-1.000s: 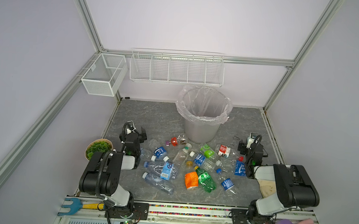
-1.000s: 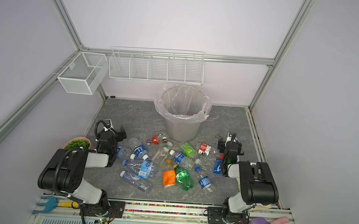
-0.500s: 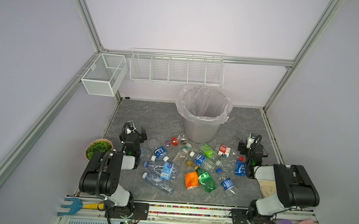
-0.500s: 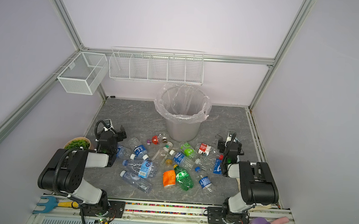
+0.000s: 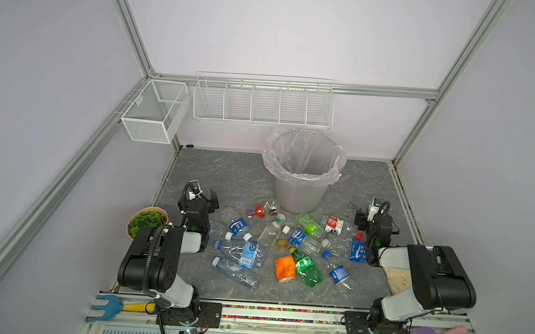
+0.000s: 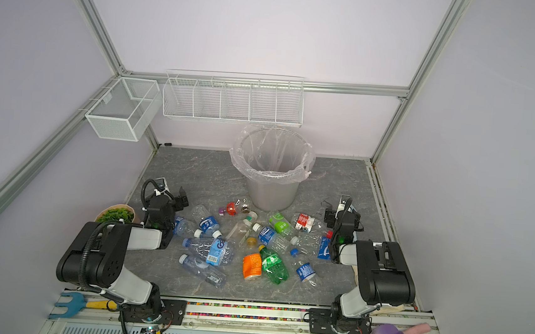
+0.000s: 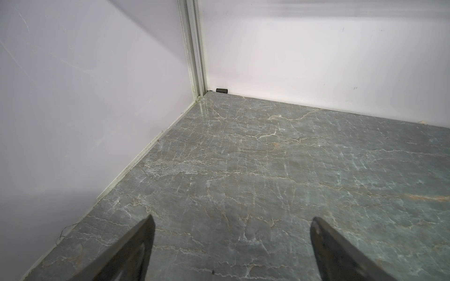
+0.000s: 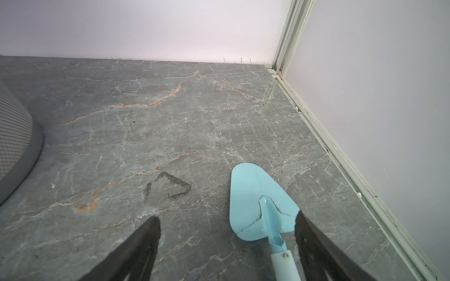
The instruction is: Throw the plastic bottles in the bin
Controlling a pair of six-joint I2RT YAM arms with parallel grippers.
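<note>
Overall, the grey marbled bench (image 5: 226, 171) forms the floor of the walled cell. The bin (image 5: 300, 193), a round grey bucket lined with a clear bag, stands upright at the middle rear of the bench in both top views. The plastic bottles (image 5: 299, 239) lie scattered on their sides on the bench just in front of the bin, between the two arms and outside the bin. At the near edge of the heap an orange bottle (image 5: 284, 268) lies against a green bottle (image 5: 308, 269). The left pincer (image 7: 232, 219) is released, its fingers spread wide above bare bench, facing the rear left corner. The right pincer (image 8: 226, 216) is likewise released and grips nothing. A light-blue trowel (image 8: 258, 202) lies flat on the bench, its handle running back between the fingers, close beside one.
</note>
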